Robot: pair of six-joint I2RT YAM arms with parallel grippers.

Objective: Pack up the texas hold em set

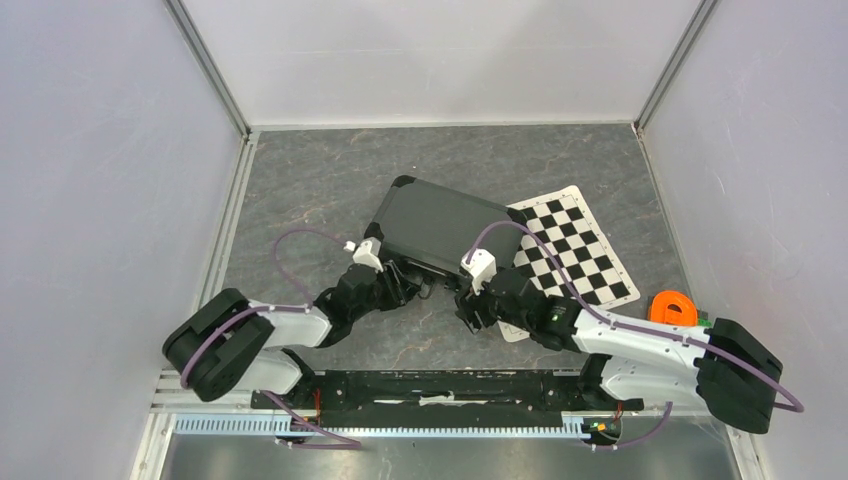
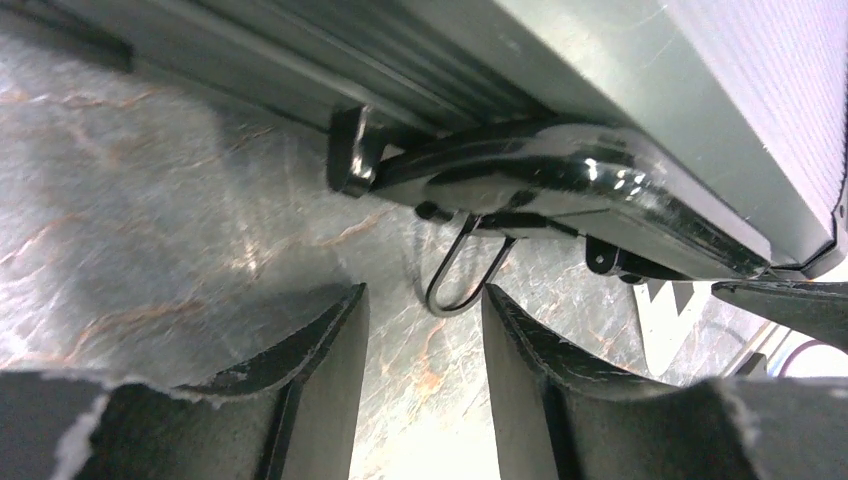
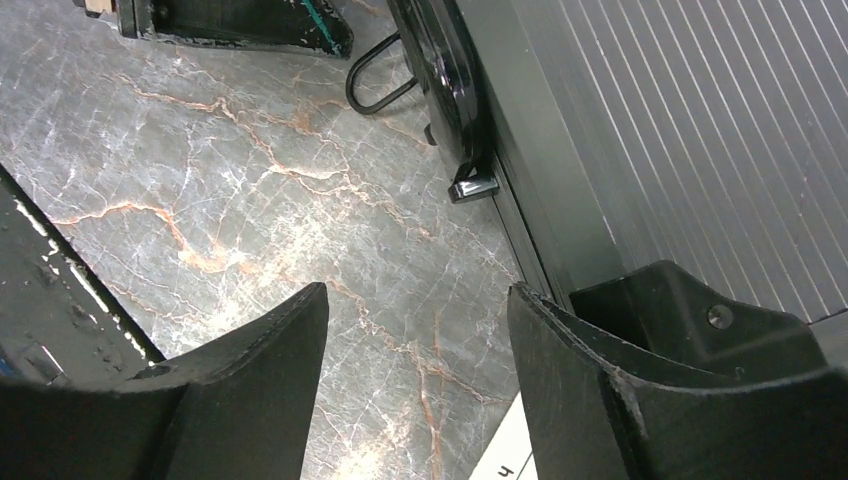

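The black case (image 1: 440, 225) of the texas hold em set lies shut on the marble table, tilted, its handle side toward me. The left gripper (image 1: 412, 285) hovers low at that front edge. In the left wrist view it (image 2: 425, 300) is open with only table between the fingers, just short of a wire loop (image 2: 465, 275) under the glossy handle (image 2: 560, 180). My right gripper (image 1: 468, 308) sits at the case's near right corner. It (image 3: 418, 295) is open and empty, with the case wall (image 3: 660, 120) beside its right finger and a latch (image 3: 472, 187) ahead.
A black-and-white checkered mat (image 1: 575, 250) lies partly under the case's right side. An orange ring-shaped object (image 1: 673, 307) rests by the right arm. Grey walls enclose the table on three sides.
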